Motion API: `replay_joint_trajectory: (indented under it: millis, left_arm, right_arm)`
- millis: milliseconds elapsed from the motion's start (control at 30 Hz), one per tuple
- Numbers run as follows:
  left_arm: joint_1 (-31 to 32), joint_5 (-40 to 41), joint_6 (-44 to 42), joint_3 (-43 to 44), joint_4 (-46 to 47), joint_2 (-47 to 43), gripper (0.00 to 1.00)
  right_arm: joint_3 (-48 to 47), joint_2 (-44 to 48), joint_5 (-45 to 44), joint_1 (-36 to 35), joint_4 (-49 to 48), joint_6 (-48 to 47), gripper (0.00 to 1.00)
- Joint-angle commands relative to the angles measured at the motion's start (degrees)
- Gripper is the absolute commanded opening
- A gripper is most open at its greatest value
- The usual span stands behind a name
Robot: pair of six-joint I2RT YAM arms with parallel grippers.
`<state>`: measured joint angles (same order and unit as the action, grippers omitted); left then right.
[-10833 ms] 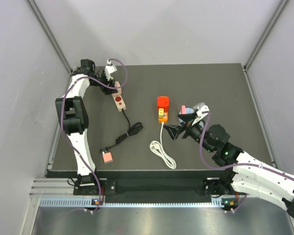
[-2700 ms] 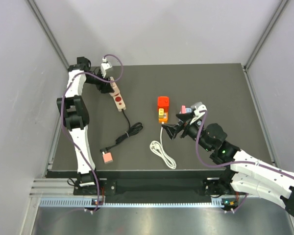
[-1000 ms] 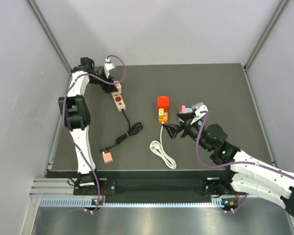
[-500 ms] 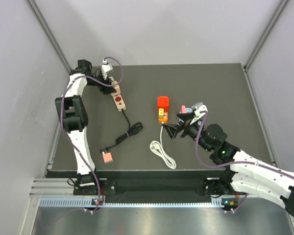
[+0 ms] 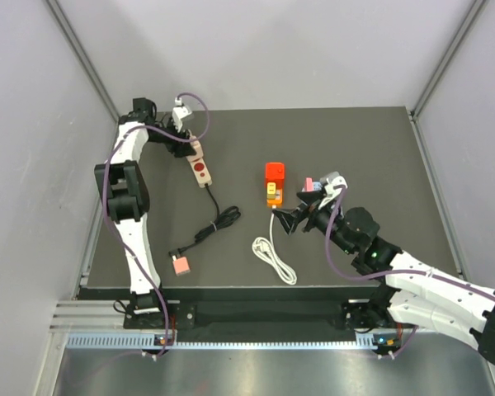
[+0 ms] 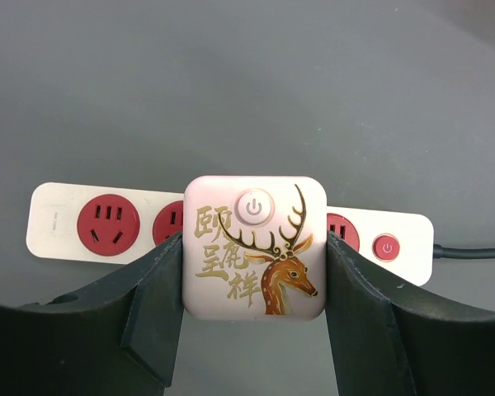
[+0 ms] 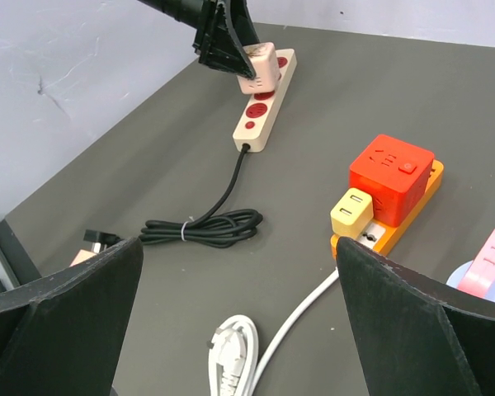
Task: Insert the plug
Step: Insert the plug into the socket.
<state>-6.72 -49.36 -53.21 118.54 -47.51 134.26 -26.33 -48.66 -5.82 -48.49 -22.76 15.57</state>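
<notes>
Red plastic, one item: the plug (image 5: pixel 274 172), unmoved against every earlier overhead picture, as are the orange power strip (image 5: pixel 274 200) and both cables. The only changes in the last half second are a small shift of the left wrist at the far end of the beige power strip (image 5: pixel 200 169) and a slight one of the right arm. Plug, appearance: bright red squarish cube, about as wide as the orange strip, with rounded edges, a small red button near one top corner and faint moulded slots on the top face. Location: seated on the far end of the orange strip at mid-table, with one small yellow adaptor (image 7: pixel 353 210) touching its near side. Left gripper (image 6: pixel 254 256): clamped on one cream cube adaptor (image 6: pixel 231 247) with a printed deer and a round power button, held over the middle of the beige strip; whether it is seated in a socket cannot be told. Right gripper (image 7: pixel 239 247): fingers spread wide with nothing between them, near the orange strip's cable end and apart from the plug. Count: power strips, two. Cube adaptors, two (one red, one cream). Red sockets on the beige strip in the left wrist view, three, two partly covered, plus one red switch. Cables, two: one black cable (image 5: pixel 214 223), coiled and tied; one white cable (image 5: pixel 268 252), looped, running from the orange strip. One small pink plug (image 5: pixel 180 264) lies near the table's (image 5: pixel 355 148) front left edge.
</notes>
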Motion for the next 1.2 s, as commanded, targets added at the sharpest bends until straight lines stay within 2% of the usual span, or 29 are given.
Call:
replay_joint_trajectory:
  millis: [0,300,533,567,600,667,800,833,1000,1100,1167]
  left_arm:
    - [-0.22,22.47,-5.05,-7.18,-4.17,8.83,0.00]
    - [-1.36,23.52,-0.67,-6.22,-3.39,8.57,0.00]
    - [1.01,25.11,0.04,-7.54,-1.53,7.95,0.01]
    - [0.83,24.58,0.04,-7.19,-1.45,7.43,0.06]
    - [0.92,24.84,0.21,-7.18,-1.01,6.90,0.24]
    - [0.83,25.63,0.56,-7.10,0.30,5.85,0.31]
    - [0.48,25.46,1.09,-7.10,2.06,3.91,0.38]
    - [0.48,24.67,1.00,-6.92,2.15,3.39,0.42]
    - [0.57,23.35,0.92,-5.16,2.50,3.03,0.43]
    - [0.57,22.56,0.74,-3.76,1.98,3.55,0.39]
    - [0.57,22.03,0.57,-3.23,1.19,4.17,0.31]
  right_arm:
    - [-3.38,-0.20,2.22,1.56,-1.14,1.21,1.00]
    - [-4.00,0.76,2.84,2.52,0.79,1.13,1.00]
    - [-7.24,-2.74,4.59,4.98,4.56,5.08,1.00]
    - [-8.38,-3.27,5.20,5.77,6.14,6.13,1.00]
    - [-8.83,-3.80,5.64,6.04,6.50,6.57,1.00]
    - [-9.44,-4.77,8.10,6.48,6.59,7.62,1.00]
    - [-9.45,-5.91,9.69,6.48,5.98,9.21,1.00]
    - [-9.62,-6.09,10.04,6.48,5.89,9.65,1.00]
    - [-10.23,-6.62,10.57,6.57,6.68,9.48,1.00]
    - [-10.41,-6.62,10.22,6.57,7.12,9.04,1.00]
    - [-10.50,-6.79,10.22,6.65,7.21,8.95,1.00]
